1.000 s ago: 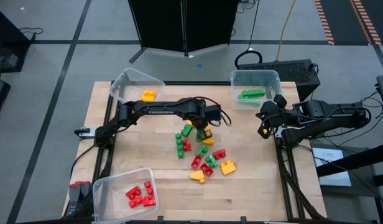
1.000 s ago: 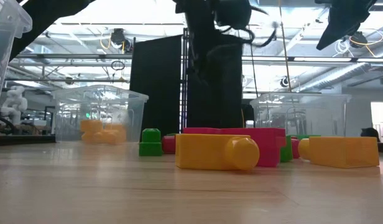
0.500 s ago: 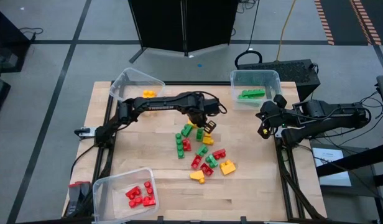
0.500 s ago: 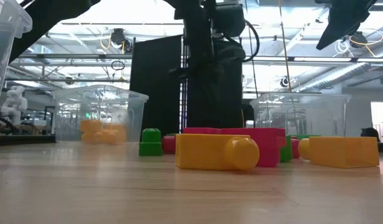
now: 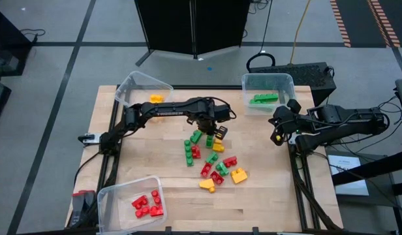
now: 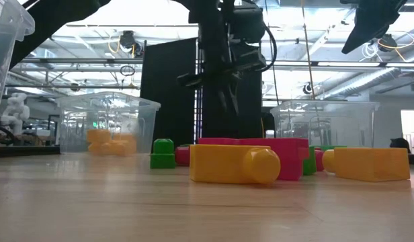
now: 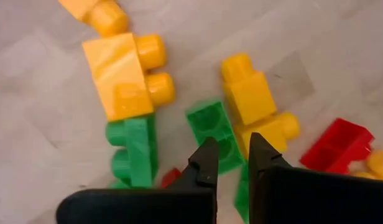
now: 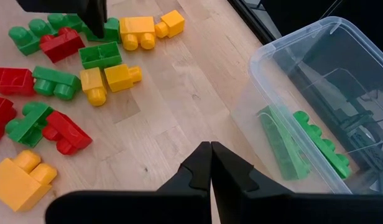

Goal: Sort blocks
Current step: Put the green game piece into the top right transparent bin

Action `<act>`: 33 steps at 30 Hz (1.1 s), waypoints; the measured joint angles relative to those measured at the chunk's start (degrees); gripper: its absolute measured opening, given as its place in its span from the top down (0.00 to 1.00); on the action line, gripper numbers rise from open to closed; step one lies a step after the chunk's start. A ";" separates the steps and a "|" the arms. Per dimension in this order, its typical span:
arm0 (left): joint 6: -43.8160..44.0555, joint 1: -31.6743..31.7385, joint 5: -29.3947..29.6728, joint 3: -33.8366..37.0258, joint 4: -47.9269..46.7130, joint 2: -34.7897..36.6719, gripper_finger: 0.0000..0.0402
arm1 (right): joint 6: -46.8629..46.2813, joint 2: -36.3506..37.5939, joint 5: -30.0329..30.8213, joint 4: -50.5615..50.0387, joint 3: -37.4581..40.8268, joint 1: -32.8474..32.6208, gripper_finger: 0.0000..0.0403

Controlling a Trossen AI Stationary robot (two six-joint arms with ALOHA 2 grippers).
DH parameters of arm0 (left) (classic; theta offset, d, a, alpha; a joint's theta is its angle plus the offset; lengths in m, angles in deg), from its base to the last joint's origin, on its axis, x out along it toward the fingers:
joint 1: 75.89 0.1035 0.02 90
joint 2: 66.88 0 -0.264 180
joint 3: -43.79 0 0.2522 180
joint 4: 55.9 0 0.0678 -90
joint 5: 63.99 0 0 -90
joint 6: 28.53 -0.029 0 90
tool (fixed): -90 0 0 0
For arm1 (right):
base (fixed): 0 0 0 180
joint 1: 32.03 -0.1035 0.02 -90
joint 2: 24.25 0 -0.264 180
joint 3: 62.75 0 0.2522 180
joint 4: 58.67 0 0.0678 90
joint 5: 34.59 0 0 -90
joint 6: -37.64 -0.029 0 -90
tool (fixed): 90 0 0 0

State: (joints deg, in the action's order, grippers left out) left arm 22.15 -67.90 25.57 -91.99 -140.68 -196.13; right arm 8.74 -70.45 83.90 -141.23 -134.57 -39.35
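A light wooden surface (image 5: 155, 163) fills the middle of the high view. Three clear plastic bins sit on it: one at the upper left corner (image 5: 132, 88), one at the upper right (image 5: 284, 83), one at the lower left (image 5: 113, 196). A black panel (image 5: 188, 26) stands on the grey floor (image 5: 57, 65) beyond the surface, and a yellow cable (image 5: 299, 32) runs across the floor at upper right.

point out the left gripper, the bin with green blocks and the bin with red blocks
left gripper (image 7: 230, 154), left wrist view, between its fingertips
bin with green blocks (image 5: 287, 79), high view, far rim
bin with red blocks (image 5: 108, 203), high view, left wall
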 joint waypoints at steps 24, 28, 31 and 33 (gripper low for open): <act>-10.70 -1.88 4.13 0.02 -0.15 0.07 1.00 | 0.54 0.00 0.00 -0.02 0.00 0.00 0.98; -10.80 -1.90 -0.86 0.04 1.76 0.07 1.00 | 1.05 0.00 0.00 -0.02 0.00 -0.02 0.98; -8.71 -1.89 -4.29 0.04 2.14 0.09 1.00 | 1.05 0.00 0.00 -0.02 0.00 -0.02 0.98; -7.88 -1.78 -5.49 0.07 3.11 0.09 1.00 | 1.05 -0.01 0.00 -0.02 0.00 0.00 0.98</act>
State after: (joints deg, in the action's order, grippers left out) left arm 14.27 -69.68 20.08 -91.92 -137.57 -196.04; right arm 9.79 -70.46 83.90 -141.24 -134.57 -39.35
